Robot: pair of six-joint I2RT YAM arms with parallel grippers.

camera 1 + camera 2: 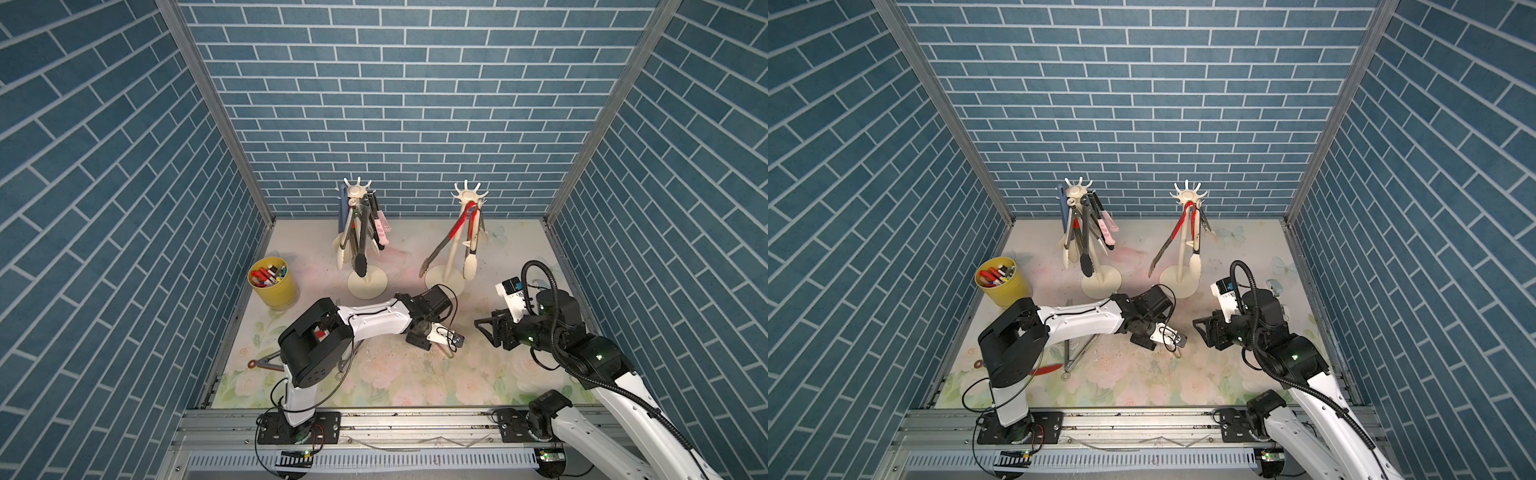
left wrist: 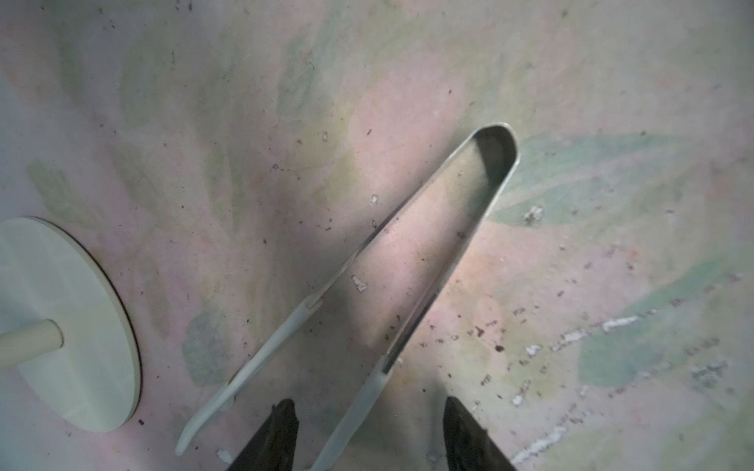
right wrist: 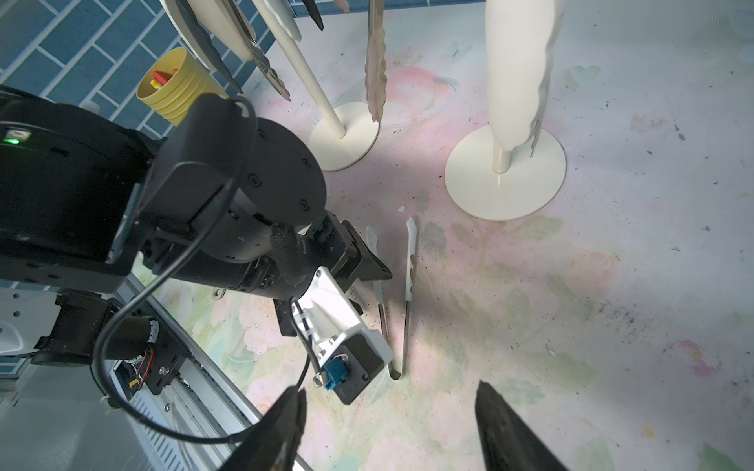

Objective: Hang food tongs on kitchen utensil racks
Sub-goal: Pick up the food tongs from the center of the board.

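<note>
left wrist view: steel v-shaped food tongs with cream tips [image 2: 495,167] are lying flat on the floral mat [image 2: 612,102], one arm passing between the fingers [image 2: 277,436] of the left gripper [image 2: 368,401], whose jaws are standing apart, not pinching. round cream rack base [image 2: 81,293] is sitting near the other tip; open mat is spreading beyond the bend. right gripper [image 3: 391,387] is hovering nearby, spread, holding nothing.

Your left arm [image 1: 374,321] has a white shell between black joints, a thin black cable [image 1: 376,311] looped along it; your right arm [image 1: 598,365] matches (plus a ribbed black hose [image 1: 554,286] and green lights [image 1: 599,356]).
</note>
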